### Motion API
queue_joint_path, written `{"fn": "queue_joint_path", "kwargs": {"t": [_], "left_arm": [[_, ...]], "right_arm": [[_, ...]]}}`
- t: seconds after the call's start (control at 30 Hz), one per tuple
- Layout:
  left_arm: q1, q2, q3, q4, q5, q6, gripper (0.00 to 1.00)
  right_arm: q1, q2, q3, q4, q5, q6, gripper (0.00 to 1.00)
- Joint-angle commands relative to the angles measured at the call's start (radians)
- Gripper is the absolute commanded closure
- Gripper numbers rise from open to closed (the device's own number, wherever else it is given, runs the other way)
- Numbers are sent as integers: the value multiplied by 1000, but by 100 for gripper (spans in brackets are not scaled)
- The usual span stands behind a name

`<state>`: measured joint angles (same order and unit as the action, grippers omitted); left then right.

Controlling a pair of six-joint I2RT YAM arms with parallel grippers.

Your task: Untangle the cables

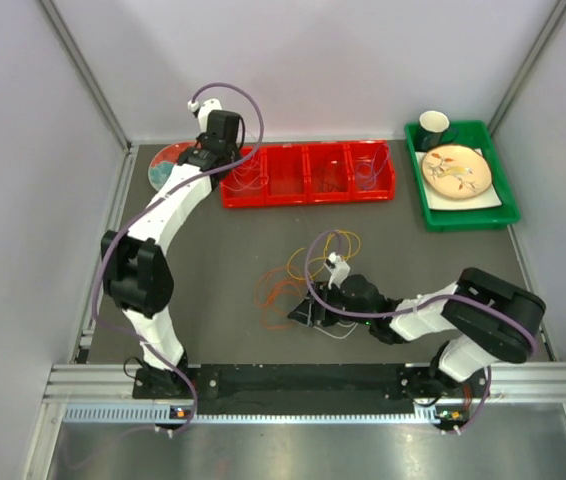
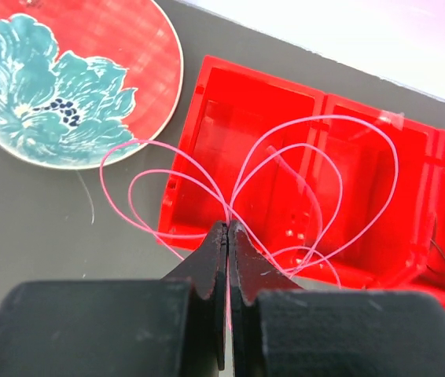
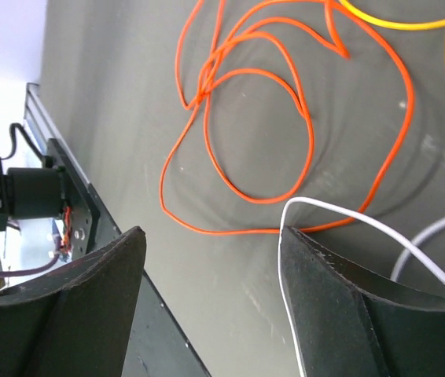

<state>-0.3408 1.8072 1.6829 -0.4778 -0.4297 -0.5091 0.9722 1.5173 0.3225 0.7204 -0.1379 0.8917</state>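
Observation:
Several thin cables (image 1: 281, 283) lie tangled on the table's middle. My right gripper (image 1: 299, 316) hangs low over their near edge, open. In the right wrist view its jaws (image 3: 211, 229) stand wide apart above an orange cable (image 3: 163, 181). A white cable (image 3: 340, 212) runs down the inner face of the right finger (image 3: 325, 275). A yellow cable (image 3: 395, 26) and a pale grey one (image 3: 427, 236) lie beyond. My left gripper (image 2: 228, 224) is shut on a looped pink cable (image 2: 317, 169), above the left end of the red bin (image 2: 207, 102).
The red divided bin (image 1: 308, 200) stands at the back and holds thin cables in its compartments. A red plate with a teal flower (image 1: 166, 160) lies left of it. A green tray (image 1: 463, 216) at back right carries a plate (image 1: 456, 170) and a cup (image 1: 434, 125).

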Motion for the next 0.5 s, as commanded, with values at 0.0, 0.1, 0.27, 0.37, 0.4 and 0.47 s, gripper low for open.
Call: {"fn": "queue_joint_path", "kwargs": {"t": [0.0,0.1,0.27,0.37,0.4,0.47], "left_arm": [[13,86,124,47,-10,14,100],[17,155,181,38,-41,-3,100],[25,239,225,59,-85,-46,100],[28,282,256,51,-142,-60,100],[28,290,264,44,-164,-68,100],[31,310,277,15,-191,-107,100]], "right_arm": [[13,122,-39,-98,-5,-25,30],[11,188,-17,-59,-38,-28,32],[-6,227,-13,-26,-75,-31,34],[-24,245,-26,11,-94,-25,34],[-29,256,-30,19,-98,-22,34],[-41,268,-37,36,-112,-17,34]]}}
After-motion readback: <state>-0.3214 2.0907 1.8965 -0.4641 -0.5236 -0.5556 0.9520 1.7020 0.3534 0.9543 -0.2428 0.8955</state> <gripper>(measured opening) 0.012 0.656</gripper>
